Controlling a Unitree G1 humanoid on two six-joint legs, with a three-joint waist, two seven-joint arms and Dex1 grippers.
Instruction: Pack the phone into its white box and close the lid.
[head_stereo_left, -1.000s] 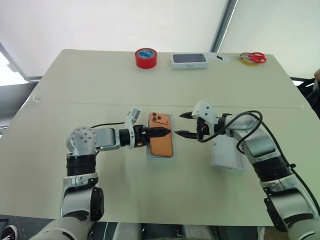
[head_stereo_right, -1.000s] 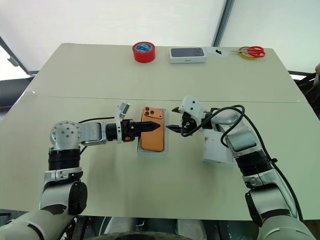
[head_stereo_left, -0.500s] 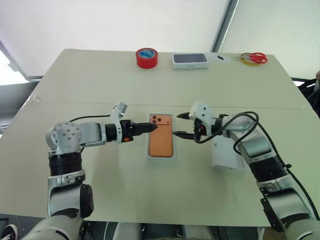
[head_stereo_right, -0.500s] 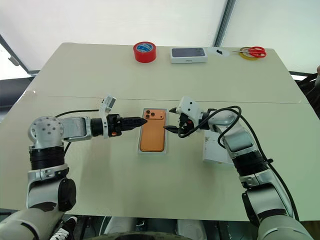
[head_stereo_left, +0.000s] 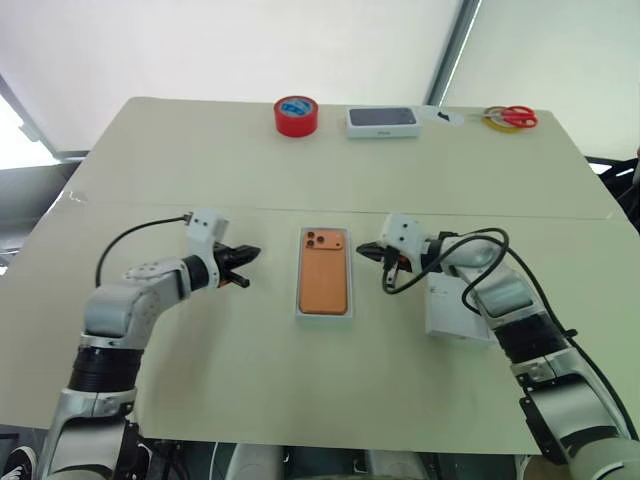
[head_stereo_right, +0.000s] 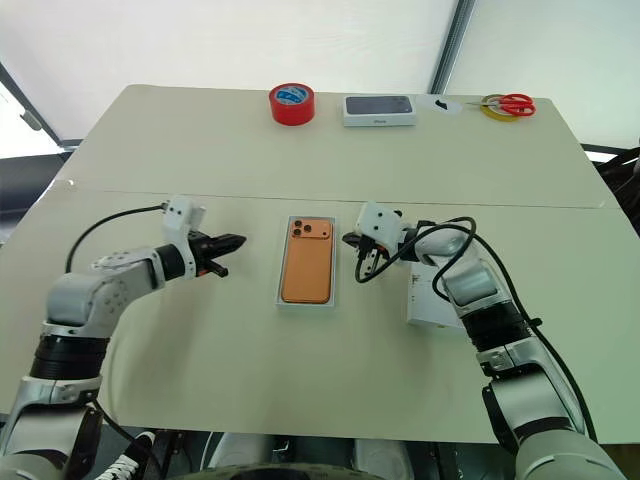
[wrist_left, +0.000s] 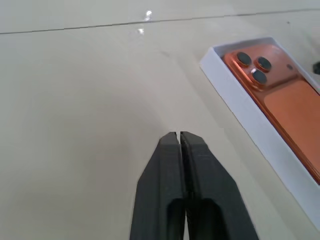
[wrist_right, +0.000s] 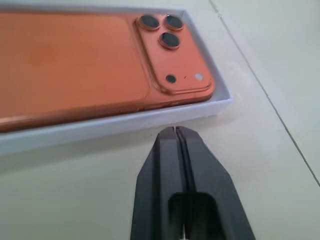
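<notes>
On the beige table (head_stereo_left: 200, 380), the left hand (head_stereo_left: 244, 266) has its black fingers pressed together, empty, left of the shallow white cardboard box (head_stereo_left: 324, 314). The orange rounded smartphone (head_stereo_left: 323, 281) lies inside it, lenses up. Just right, the right hand (head_stereo_left: 370, 252) is likewise closed and empty, beside the white rectangular lid (head_stereo_left: 452, 313).

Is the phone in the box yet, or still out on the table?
In. The phone lies flat, camera side up, inside the white box, whose rim shows all around it; no lid on.
</notes>
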